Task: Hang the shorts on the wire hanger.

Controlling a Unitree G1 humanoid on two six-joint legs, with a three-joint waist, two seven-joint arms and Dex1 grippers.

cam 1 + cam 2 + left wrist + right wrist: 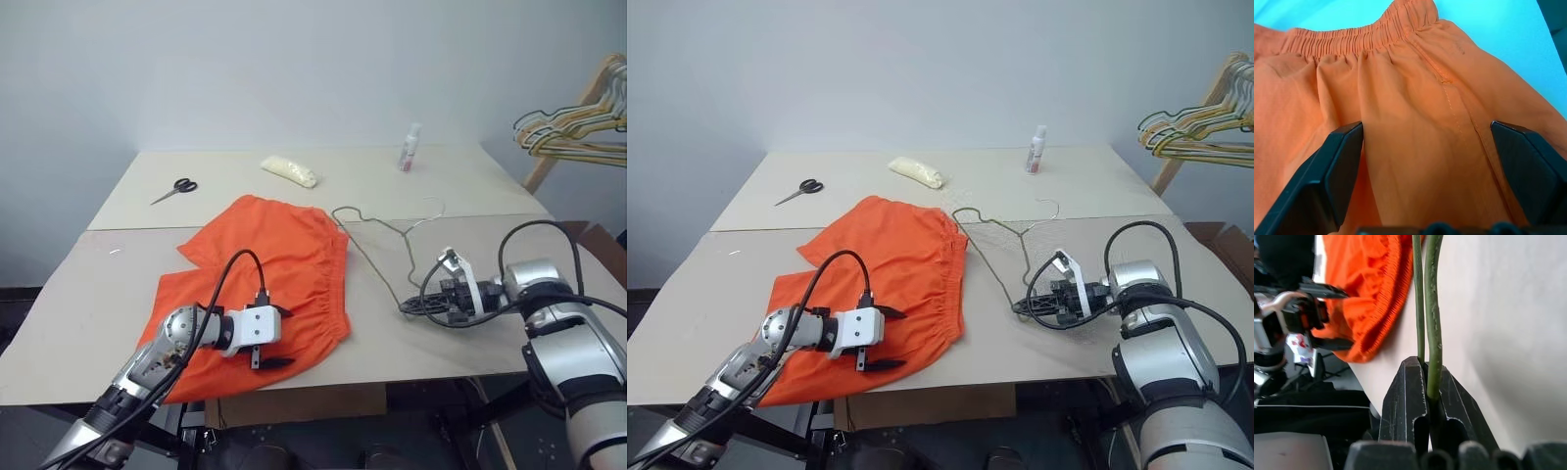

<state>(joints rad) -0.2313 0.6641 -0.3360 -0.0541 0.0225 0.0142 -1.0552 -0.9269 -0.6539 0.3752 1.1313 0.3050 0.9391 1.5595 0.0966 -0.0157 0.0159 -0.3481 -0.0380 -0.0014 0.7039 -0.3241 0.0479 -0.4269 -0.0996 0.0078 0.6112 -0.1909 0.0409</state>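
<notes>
the work surface is two pale beige tables (88, 323) set edge to edge, the seam running across behind the shorts; a plain grey-white wall (294, 69) stands behind the far one. the shorts (284, 264) lie flat on the near table, left of centre, with the gathered waistband toward the robot's right and one corner reaching over the seam onto the far table. the hanger (377, 255) lies on the table just to the right of the waistband, its hook near the seam and its near corner at the right gripper. the right gripper (407, 307) sits low at the table near the front edge, its fingers pressed together on the hanger wire; the right wrist view shows the wire (1432, 313) rising from between the two closed fingers, with the waistband beside it. the left gripper (275, 338) hangs over the near part of the shorts with its fingers (1327, 176) spread wide, orange cloth between them but not pinched. on the far table lie scissors (174, 189) at the left, a pale yellow packet (289, 170) near the middle, and a small white bottle (409, 148) standing upright toward the right. at the room's right edge, a wooden stand (578, 108) carries a bunch of yellow and pastel hangers (568, 132), well apart from the tables' contents.
</notes>
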